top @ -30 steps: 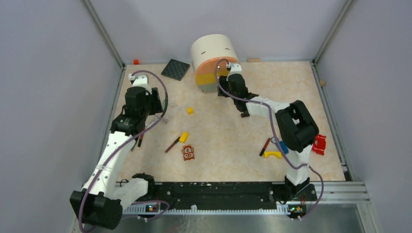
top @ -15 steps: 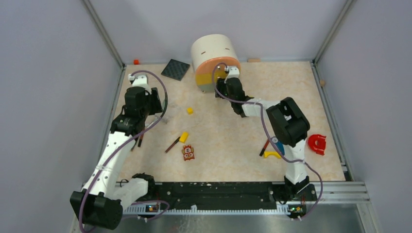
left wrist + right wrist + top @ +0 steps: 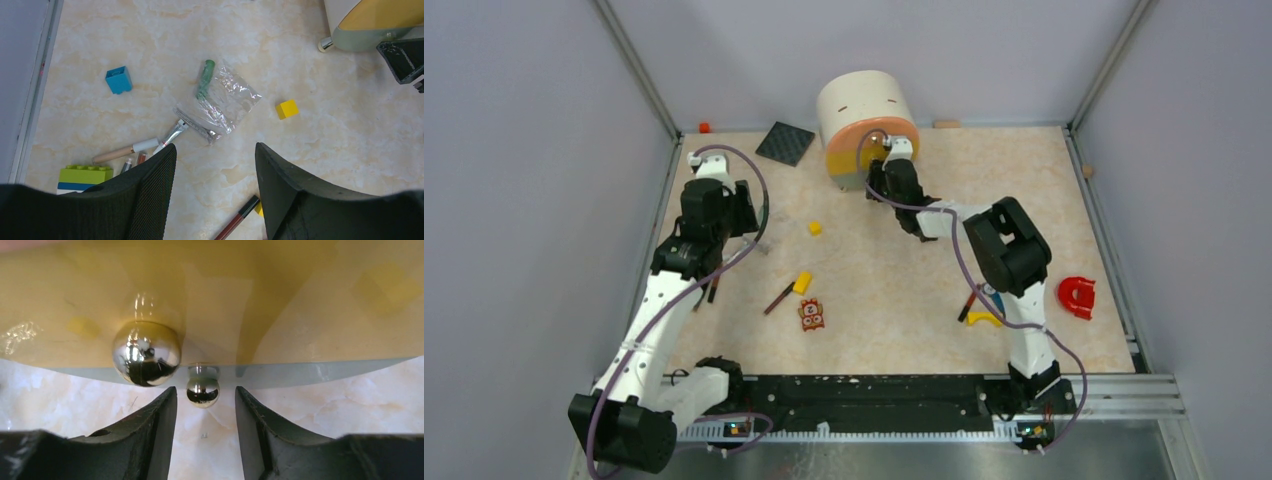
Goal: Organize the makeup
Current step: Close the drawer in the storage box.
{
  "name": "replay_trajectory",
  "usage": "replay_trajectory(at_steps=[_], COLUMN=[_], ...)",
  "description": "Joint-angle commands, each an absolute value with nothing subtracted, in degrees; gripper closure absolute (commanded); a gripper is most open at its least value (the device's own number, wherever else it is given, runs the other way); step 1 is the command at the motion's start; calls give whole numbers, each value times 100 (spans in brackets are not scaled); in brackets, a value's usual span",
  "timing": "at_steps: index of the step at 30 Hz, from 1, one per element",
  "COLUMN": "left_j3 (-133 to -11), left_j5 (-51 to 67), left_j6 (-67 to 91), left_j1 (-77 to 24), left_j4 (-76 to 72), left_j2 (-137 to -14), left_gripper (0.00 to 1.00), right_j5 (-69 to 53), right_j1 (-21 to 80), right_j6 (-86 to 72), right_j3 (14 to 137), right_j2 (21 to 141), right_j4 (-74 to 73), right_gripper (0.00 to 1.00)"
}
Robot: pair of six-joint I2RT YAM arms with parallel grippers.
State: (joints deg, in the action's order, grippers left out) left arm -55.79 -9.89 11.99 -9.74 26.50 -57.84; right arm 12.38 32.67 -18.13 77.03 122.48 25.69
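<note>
The makeup lies scattered on the table. A green tube (image 3: 205, 79), a clear wrapper (image 3: 225, 102), a silver tube (image 3: 172, 134) and a beige stick (image 3: 120, 151) lie below my open left gripper (image 3: 215, 150). A dark red stick (image 3: 237, 220) lies under its right finger. A dark grey toy baseplate (image 3: 785, 143) rests at the back, and another red stick (image 3: 968, 302) lies at the right. My right gripper (image 3: 205, 390) is open at the round drawer box (image 3: 867, 125). The small chrome knob (image 3: 202, 389) sits between its fingertips, untouched.
A larger chrome knob (image 3: 146, 353) is on the yellow drawer front (image 3: 280, 300). Toys lie around: a yellow cube (image 3: 815, 228), a yellow block (image 3: 803, 282), an owl tile (image 3: 811, 314), a yellow arch (image 3: 985, 319), a red horseshoe (image 3: 1075, 296), a blue block (image 3: 119, 80) and a green brick (image 3: 82, 175).
My right gripper has moved left and in toward the box front, its jaws a little narrower. The right elbow swung left, uncovering the red horseshoe. The left arm has not moved.
</note>
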Motion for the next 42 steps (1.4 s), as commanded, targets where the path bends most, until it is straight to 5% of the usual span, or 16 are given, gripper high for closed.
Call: replay_trajectory(at_steps=[1, 8, 14, 42], left_j3=[-5564, -5564, -5564, -5566], left_j5=[-959, -959, -932, -952], left_j6=[1143, 1143, 1143, 1143], left_j1=[-933, -932, -932, -918], left_j4=[2367, 2361, 2356, 2355], left_j2=[-5630, -5620, -5642, -5599], left_gripper=[35, 35, 35, 35], right_j5=[1270, 1166, 1148, 1134], right_j1=[3217, 3208, 3208, 3164], right_j6=[-1841, -1789, -1795, -1690], right_j3=[8099, 8133, 8246, 8484], right_j2=[12365, 12362, 12461, 12412], right_j4=[2745, 2672, 2524, 2417], right_gripper=[58, 73, 55, 62])
